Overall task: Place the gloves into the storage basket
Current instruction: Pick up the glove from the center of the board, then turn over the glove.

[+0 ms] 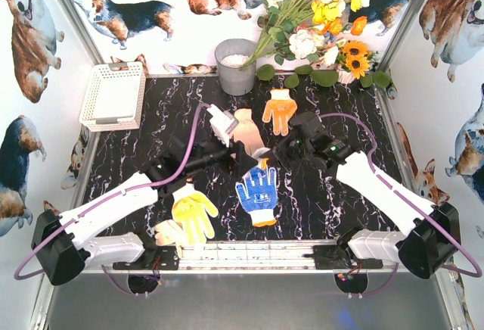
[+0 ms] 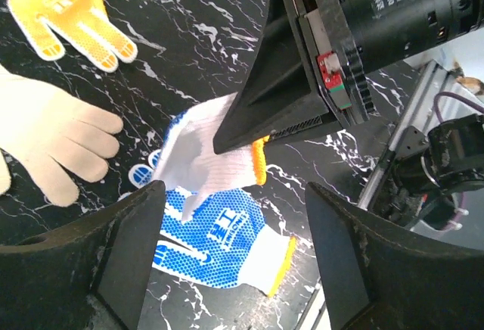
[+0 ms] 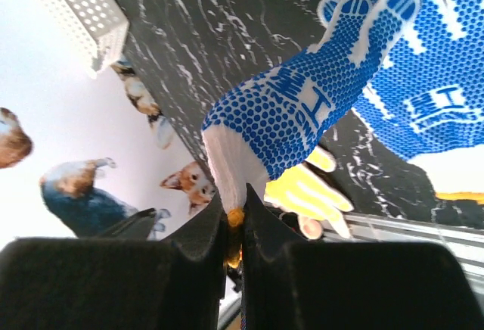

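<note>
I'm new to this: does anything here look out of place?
Yes. Gloves lie scattered across the table while the white basket at the far left looks empty, and the right tool pinches one blue-dotted glove by its cuff.

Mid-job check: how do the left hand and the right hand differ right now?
The left hand stands open; the right hand is shut. The left hand holds nothing; the right hand pinches a blue dotted glove by its cuff. Both are black and meet over the middle of the table.
</note>
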Robot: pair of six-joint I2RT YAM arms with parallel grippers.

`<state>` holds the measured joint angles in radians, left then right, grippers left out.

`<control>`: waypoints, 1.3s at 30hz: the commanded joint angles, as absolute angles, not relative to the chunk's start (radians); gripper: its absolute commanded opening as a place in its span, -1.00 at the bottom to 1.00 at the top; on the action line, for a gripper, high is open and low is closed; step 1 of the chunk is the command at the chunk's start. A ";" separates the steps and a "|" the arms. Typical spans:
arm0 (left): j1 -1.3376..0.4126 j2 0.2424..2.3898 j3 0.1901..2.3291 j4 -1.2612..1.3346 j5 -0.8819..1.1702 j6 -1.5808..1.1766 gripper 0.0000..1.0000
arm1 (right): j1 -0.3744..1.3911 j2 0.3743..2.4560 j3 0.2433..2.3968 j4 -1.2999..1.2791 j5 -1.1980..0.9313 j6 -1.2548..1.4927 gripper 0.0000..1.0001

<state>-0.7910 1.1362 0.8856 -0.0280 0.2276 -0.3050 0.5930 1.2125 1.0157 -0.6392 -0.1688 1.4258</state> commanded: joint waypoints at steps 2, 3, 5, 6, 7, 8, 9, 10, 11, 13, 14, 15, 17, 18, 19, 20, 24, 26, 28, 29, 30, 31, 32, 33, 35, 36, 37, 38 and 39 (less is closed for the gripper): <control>-0.863 1.144 0.966 -0.051 0.042 -0.156 0.41 | 0.591 1.195 1.114 -0.642 -0.096 1.564 -1.00; -0.873 1.154 0.973 -0.049 0.026 -0.143 0.43 | 0.591 1.189 1.116 -0.644 -0.087 1.567 -1.00; -0.886 1.181 0.990 -0.042 0.014 -0.127 0.46 | 0.590 1.178 1.116 -0.649 -0.073 1.579 -1.00; -0.893 1.195 0.998 -0.040 0.011 -0.121 0.46 | 0.589 1.171 1.114 -0.647 -0.068 1.582 -1.00; -0.899 1.209 1.008 -0.034 0.011 -0.117 0.47 | 0.589 1.166 1.112 -0.647 -0.065 1.584 -1.00; -0.904 1.222 1.014 -0.026 0.012 -0.113 0.48 | 0.588 1.160 1.110 -0.647 -0.064 1.588 -1.00; -0.909 1.233 1.021 -0.020 0.016 -0.110 0.48 | 0.588 1.155 1.109 -0.645 -0.064 1.588 -1.00; -0.910 1.248 1.027 -0.017 0.022 -0.108 0.48 | 0.587 1.151 1.106 -0.644 -0.062 1.588 -1.00; -0.912 1.261 1.036 -0.013 0.026 -0.107 0.46 | 0.586 1.145 1.104 -0.643 -0.061 1.589 -1.00; -0.915 1.292 1.051 -0.016 0.035 -0.104 0.41 | 0.584 1.132 1.097 -0.643 -0.054 1.592 -1.00; -0.917 1.302 1.060 -0.017 0.041 -0.105 0.39 | 0.584 1.127 1.092 -0.644 -0.049 1.592 -1.00; -0.918 1.312 1.063 -0.017 0.046 -0.109 0.39 | 0.581 1.125 1.089 -0.643 -0.044 1.593 -1.00; -0.920 1.327 1.064 -0.007 0.049 -0.121 0.38 | 0.580 1.110 1.083 -0.644 -0.038 1.590 -1.00; -0.922 1.333 1.061 0.003 0.050 -0.128 0.35 | 0.578 1.095 1.082 -0.644 -0.034 1.587 -1.00; -0.922 1.340 1.062 0.011 0.048 -0.137 0.30 | 0.578 1.090 1.079 -0.644 -0.032 1.585 -1.00; -0.923 1.348 1.065 0.016 0.041 -0.145 0.21 | 0.578 1.088 1.077 -0.644 -0.032 1.581 -1.00; -0.924 1.366 1.068 0.054 0.020 -0.184 -0.42 | 0.575 1.080 1.060 -0.617 -0.037 1.553 -1.00; -0.925 1.368 1.074 0.059 0.011 -0.196 -1.00 | 0.570 1.069 1.036 -0.576 -0.043 1.520 -1.00; -0.925 1.357 1.083 0.038 -0.014 -0.201 -1.00 | 0.560 1.052 1.019 -0.564 -0.047 1.482 -1.00; -0.924 1.345 1.084 0.023 -0.033 -0.202 -1.00 | 0.553 1.044 1.013 -0.562 -0.045 1.457 -0.91; -0.923 1.330 1.081 0.008 -0.051 -0.206 -1.00 | 0.547 1.035 1.006 -0.560 -0.045 1.427 -0.68; -0.923 1.315 1.081 -0.007 -0.065 -0.207 -1.00 | 0.542 1.026 1.001 -0.555 -0.046 1.382 -0.44; -0.919 1.301 1.081 -0.031 -0.067 -0.205 -1.00 | 0.537 1.015 0.993 -0.535 -0.054 1.329 -0.24; -0.910 1.289 1.086 -0.059 -0.054 -0.203 -1.00 | 0.536 1.004 0.986 -0.509 -0.066 1.270 0.00; -0.871 1.273 1.099 -0.126 0.021 -0.211 -1.00 | 0.532 0.983 0.978 -0.469 -0.090 1.171 0.30; -0.827 1.263 1.108 -0.156 0.085 -0.218 -1.00 | 0.528 0.971 0.982 -0.449 -0.111 1.107 0.42; -0.792 1.259 1.115 -0.187 0.157 -0.227 -1.00 | 0.524 0.961 0.991 -0.446 -0.124 1.046 0.52; -0.753 1.249 1.121 -0.216 0.249 -0.232 -1.00 | 0.522 0.951 1.003 -0.452 -0.128 0.978 0.60; -0.719 1.243 1.129 -0.243 0.314 -0.232 -1.00 | 0.520 0.942 1.016 -0.457 -0.134 0.908 0.66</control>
